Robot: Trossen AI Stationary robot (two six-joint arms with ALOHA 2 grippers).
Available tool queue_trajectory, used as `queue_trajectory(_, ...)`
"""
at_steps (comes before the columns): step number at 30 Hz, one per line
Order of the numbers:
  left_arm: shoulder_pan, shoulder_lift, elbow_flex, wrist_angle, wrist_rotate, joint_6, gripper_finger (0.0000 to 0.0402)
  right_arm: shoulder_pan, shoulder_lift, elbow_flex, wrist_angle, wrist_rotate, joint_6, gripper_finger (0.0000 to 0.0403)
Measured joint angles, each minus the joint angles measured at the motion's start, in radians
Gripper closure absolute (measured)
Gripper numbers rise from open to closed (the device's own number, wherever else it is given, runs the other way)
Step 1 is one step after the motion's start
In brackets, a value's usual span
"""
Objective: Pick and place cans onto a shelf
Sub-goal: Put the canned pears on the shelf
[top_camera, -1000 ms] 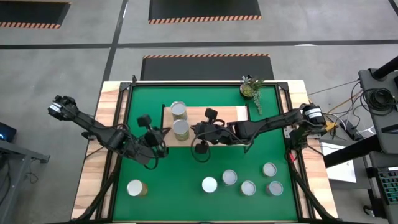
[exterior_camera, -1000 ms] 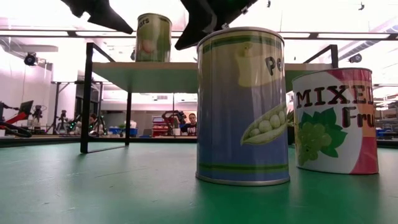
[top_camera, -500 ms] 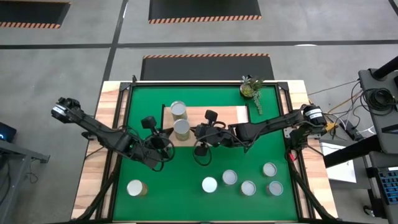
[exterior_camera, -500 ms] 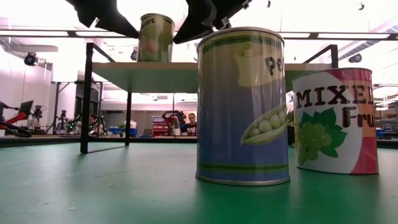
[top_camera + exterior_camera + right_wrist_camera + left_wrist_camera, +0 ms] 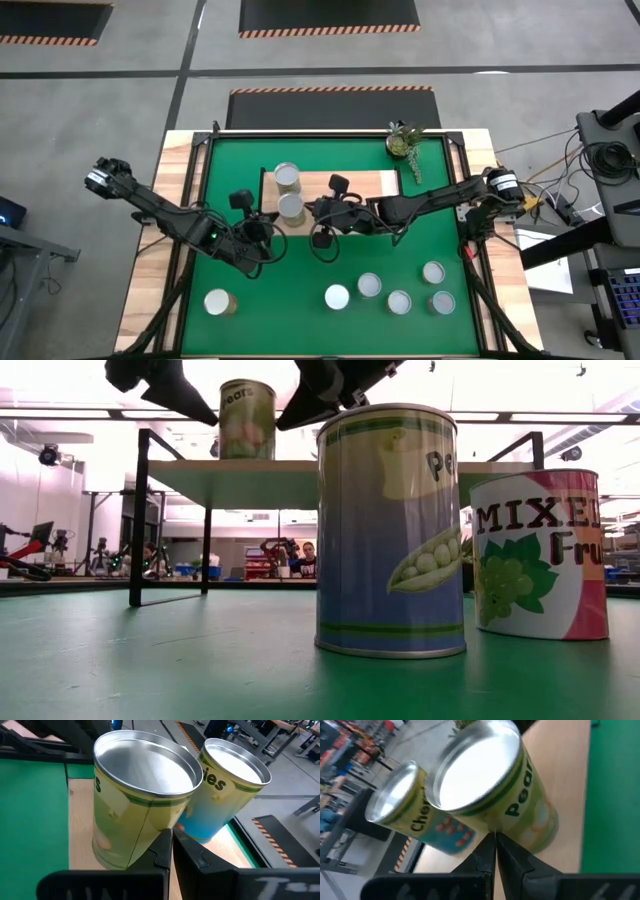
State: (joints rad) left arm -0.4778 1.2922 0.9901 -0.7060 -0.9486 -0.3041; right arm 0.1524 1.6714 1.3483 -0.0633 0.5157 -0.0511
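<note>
— Cans: where are they sitting relative to the shelf?
— Two cans are standing upright on the shelf's left end, the pears can at the front edge and the cherries can just behind it, close together; five more are standing on the green mat in front of the shelf's right half, and one is off toward the mat's front-left corner.
— And the arms?
— Left gripper is hovering just off the shelf's front-left corner, jaws pressed together and holding nothing; right gripper is hanging over the shelf just right of the pears can, jaws likewise together and empty; a potted plant is standing behind the shelf's right end.
</note>
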Motion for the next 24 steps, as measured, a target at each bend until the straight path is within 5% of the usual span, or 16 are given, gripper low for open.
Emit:
queue_trajectory(18,-0.064,-0.079,0.000,-0.125,0.051,-0.081,0.0402,0.002,0.030,0.000,0.016,0.007,-0.027,0.0394)
queue_trajectory(24,-0.129,-0.129,0.000,-0.125,-0.050,-0.090,0.0402,0.016,0.032,0.000,0.028,-0.002,-0.020,0.0394)
